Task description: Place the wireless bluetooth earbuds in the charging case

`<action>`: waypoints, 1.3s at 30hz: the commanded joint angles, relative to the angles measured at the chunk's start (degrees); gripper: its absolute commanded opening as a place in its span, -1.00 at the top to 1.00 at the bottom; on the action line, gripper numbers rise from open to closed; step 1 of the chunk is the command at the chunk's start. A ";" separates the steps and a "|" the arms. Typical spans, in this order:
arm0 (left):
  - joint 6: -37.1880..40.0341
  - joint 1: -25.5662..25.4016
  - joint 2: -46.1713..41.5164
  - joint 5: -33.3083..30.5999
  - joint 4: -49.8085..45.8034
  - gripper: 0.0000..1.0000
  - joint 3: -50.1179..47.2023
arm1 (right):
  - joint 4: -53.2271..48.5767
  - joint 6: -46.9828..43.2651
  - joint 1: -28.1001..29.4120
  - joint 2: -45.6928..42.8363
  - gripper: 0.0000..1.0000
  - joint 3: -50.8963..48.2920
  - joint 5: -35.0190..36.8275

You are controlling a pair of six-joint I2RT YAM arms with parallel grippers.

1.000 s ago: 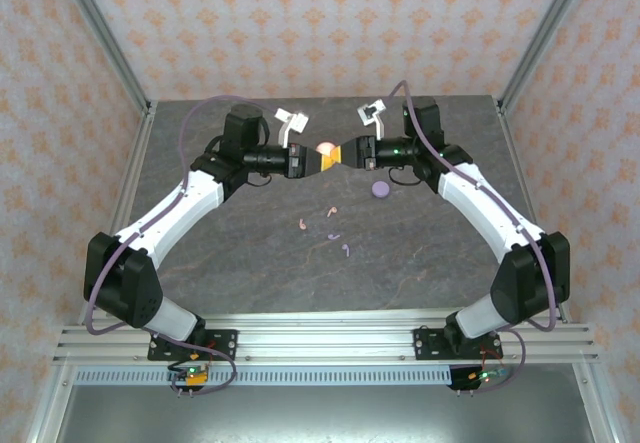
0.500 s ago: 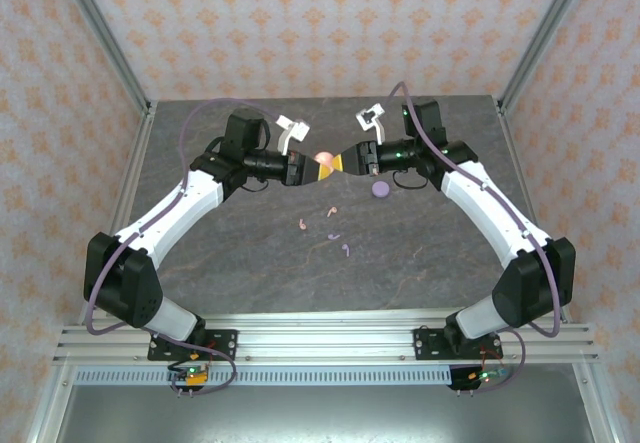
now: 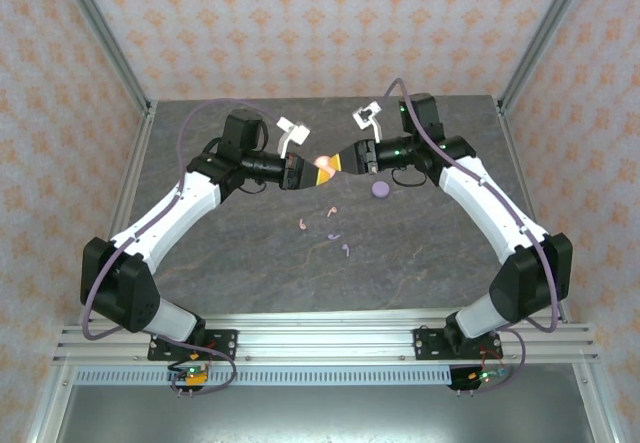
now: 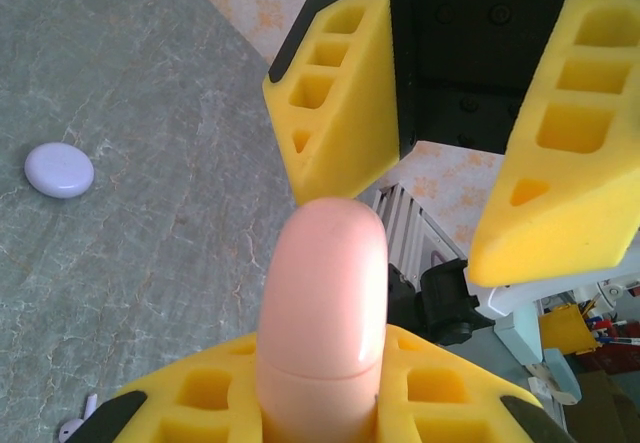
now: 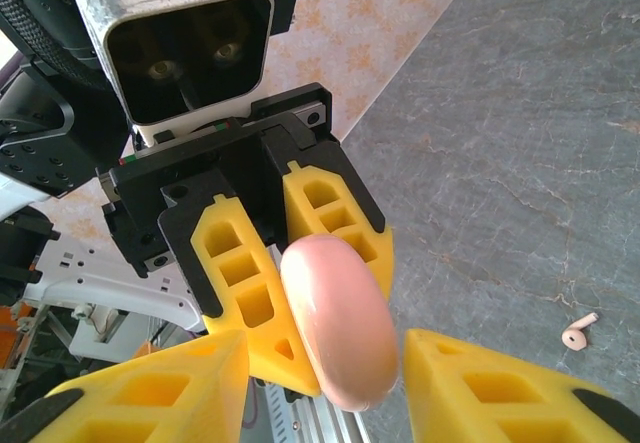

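My left gripper (image 3: 316, 170) is shut on a pale pink charging case (image 3: 324, 165), held above the far middle of the table. In the left wrist view the case (image 4: 322, 303) stands closed, its seam line showing, between my yellow pads (image 4: 200, 403). My right gripper (image 3: 337, 160) faces it, open, with a finger on either side of the case (image 5: 340, 318) and a gap on one side. On the table below lie two pale pink earbuds (image 3: 303, 225) (image 3: 329, 209) and two lilac ones (image 3: 334, 236) (image 3: 347, 251).
A closed lilac round case (image 3: 380, 190) lies on the grey table under the right arm, also seen as the lilac case (image 4: 58, 170) in the left wrist view. Metal frame posts (image 3: 105, 48) and patterned walls ring the table.
The right gripper's jaws have spread apart around the pink case. The left gripper keeps its hold on the case, and both arms have shifted only slightly.
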 commanded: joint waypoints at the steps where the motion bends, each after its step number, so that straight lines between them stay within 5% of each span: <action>1: 1.20 -0.78 -1.72 1.87 -0.74 0.79 2.59 | -0.52 -1.90 0.45 0.41 0.12 2.46 -2.16; 8: 1.29 -1.22 -1.22 2.07 -1.12 0.79 3.57 | -0.61 -2.10 0.81 0.75 0.23 2.37 -2.52; 14: 1.64 -1.40 -0.86 1.53 -1.81 0.79 3.93 | 0.09 -1.66 0.76 0.18 0.51 2.59 -2.37; 17: 1.17 -1.33 -0.95 -0.12 -1.93 0.50 3.84 | 0.43 -1.36 0.79 -0.68 0.56 2.27 -1.59; 23: -1.06 -1.39 -2.06 -1.81 1.36 0.28 2.77 | 1.08 -0.70 0.84 -1.61 0.58 1.40 -1.60; 39: -5.16 -0.39 -2.97 -2.79 6.95 0.38 0.70 | -0.26 -1.71 0.77 -2.51 0.58 0.72 -2.52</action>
